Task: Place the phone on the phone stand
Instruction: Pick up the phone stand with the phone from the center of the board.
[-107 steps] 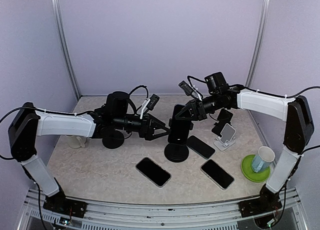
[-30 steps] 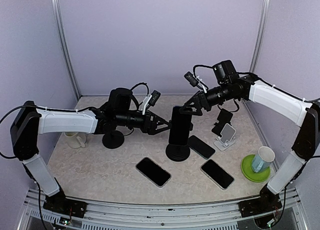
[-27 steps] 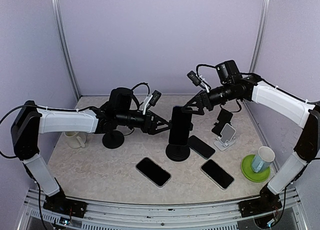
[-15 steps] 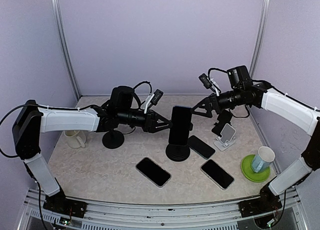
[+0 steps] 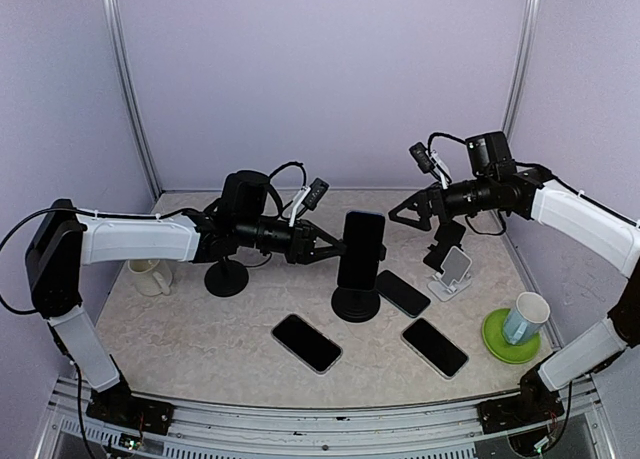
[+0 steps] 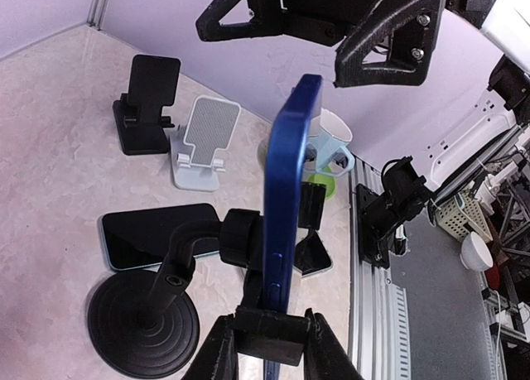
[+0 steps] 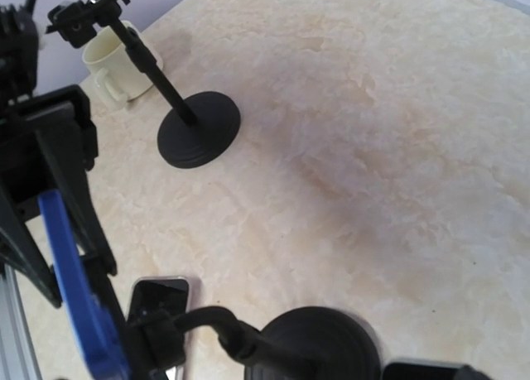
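The phone (image 5: 361, 247) stands upright in the black phone stand (image 5: 354, 304), whose round base sits about in the middle of the worktop (image 5: 200, 329). In the left wrist view the phone is seen from its edge, which is blue.

The left end effector (image 5: 330, 246) reaches to the phone from the left side. Its two fingers (image 6: 222, 347) are nearly closed and lie against both sides of the black clamp bracket (image 6: 272, 329) that sits on the near edge of the phone (as far as the wrist view shows, both fingers touch it).

The right end effector (image 5: 403, 211) is wide open and holds nothing. It hangs in the air to the right of the phone's top, apart from it.

Three other phones lie flat on the worktop: one (image 5: 402, 292) just beside the stand's base, and two (image 5: 307, 342) (image 5: 434, 346) closer to the near edge. By the right edge stand a small white stand (image 5: 452, 269) and a small black stand (image 5: 445, 239). Toward the near right corner a cup (image 5: 525, 314) sits on a green coaster (image 5: 500, 341). Toward the left edge there is a cream mug (image 5: 150, 277), and near it a second round-base stand (image 5: 227, 277).
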Controlling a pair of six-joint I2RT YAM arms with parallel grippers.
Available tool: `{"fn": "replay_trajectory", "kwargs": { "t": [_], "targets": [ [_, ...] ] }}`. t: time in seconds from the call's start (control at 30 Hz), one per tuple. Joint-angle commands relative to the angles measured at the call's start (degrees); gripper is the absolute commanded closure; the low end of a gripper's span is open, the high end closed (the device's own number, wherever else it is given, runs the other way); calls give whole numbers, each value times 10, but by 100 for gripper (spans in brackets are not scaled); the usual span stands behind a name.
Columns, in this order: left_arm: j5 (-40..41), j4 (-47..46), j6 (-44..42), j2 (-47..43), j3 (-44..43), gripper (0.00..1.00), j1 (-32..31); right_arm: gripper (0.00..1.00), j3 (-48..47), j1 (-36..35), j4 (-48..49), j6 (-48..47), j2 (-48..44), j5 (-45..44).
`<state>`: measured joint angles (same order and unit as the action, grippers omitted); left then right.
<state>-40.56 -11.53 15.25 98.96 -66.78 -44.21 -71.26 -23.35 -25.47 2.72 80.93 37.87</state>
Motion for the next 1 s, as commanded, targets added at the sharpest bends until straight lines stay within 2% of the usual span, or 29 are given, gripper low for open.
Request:
{"fn": "replay_trajectory", "kwargs": {
  "t": [0.0,0.2,0.63,0.97],
  "targets": [
    [-12,-15,1,4,-16,80,-2,0,7,8,11,4,-6,-10],
    [-13,-17,3,3,-19,91,-2,0,7,9,12,4,-8,-13],
    [4,-45,0,-4,-29,91,18,0,19,12,24,12,-19,-11],
    [-8,-53,-4,1,-56,91,37,3,69,13,121,27,-37,104]
  ]
}}
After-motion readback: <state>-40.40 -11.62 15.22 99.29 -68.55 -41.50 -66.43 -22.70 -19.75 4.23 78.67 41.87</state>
